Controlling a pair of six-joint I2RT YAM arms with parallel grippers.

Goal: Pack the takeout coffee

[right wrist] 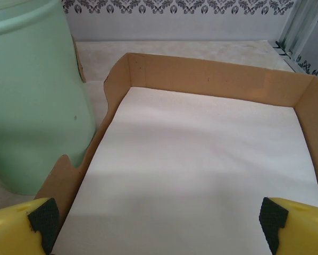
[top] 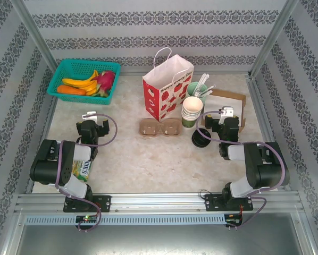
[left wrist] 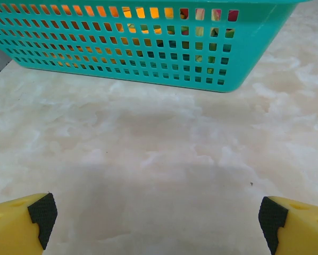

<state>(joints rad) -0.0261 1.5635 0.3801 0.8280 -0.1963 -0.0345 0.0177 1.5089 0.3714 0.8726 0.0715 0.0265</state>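
Note:
The coffee [top: 200, 138] lids show from above as a dark round black stack, right of the table's centre and just left of my right arm. My right gripper [top: 226, 112] is behind and to the right of it, over a brown cardboard tray [right wrist: 212, 79] lined with white paper. In the right wrist view that gripper [right wrist: 159, 218] stands open with nothing between its fingers. My left gripper [top: 90, 114] is on the left side of the table, far from the lids. It [left wrist: 159, 218] is open over bare tabletop, facing the teal basket [left wrist: 148, 48].
A red-and-white paper bag [top: 167, 87] stands at centre back, with a cardboard cup carrier [top: 160, 127] in front of it. A stack of lidless cups [top: 191, 110] and a mint cup of utensils [top: 197, 89] stand beside the bag. The basket [top: 63, 66] holds fruit. A packet [top: 82, 170] lies under the left arm.

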